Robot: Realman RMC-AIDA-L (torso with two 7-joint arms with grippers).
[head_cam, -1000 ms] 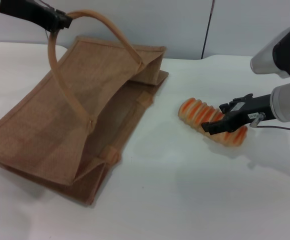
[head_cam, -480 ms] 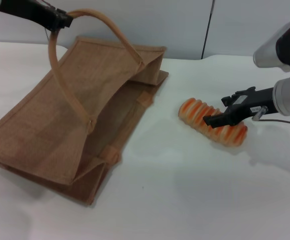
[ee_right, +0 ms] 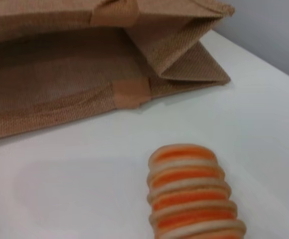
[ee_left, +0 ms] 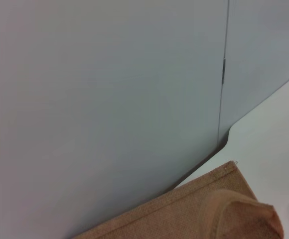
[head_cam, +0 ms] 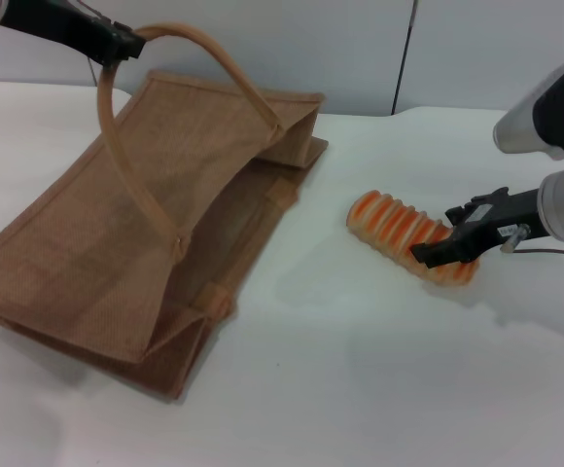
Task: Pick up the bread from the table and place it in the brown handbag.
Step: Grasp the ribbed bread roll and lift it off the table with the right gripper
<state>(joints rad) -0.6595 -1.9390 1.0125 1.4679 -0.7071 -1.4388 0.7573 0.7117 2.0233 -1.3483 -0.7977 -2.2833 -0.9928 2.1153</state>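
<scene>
- My left tool (head_cam: 124, 41) was clamped on the brown handbag's (head_cam: 136, 214) handle (head_cam: 204, 51), lifting its mouth open.
- The bread (head_cam: 406, 234) lay on the white surface (head_cam: 360, 370), right of the bag.
- My right tool (head_cam: 441, 249) straddled the loaf's far end, fingers spread.

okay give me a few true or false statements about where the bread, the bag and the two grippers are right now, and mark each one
1. The bread lies on the table, outside the brown handbag. True.
2. The left gripper is holding the bread. False: it is up at the top of the bag's raised handle, far from the bread.
3. The right gripper is at the end of the bread that lies farther from the bag. True.
4. The bag stands upright with its mouth facing the ceiling. False: it lies on its side, its upper wall lifted by the handle, so the mouth faces sideways toward the bread.
5. The bread is already inside the bag. False: it lies on bare tabletop, apart from the bag.
</scene>
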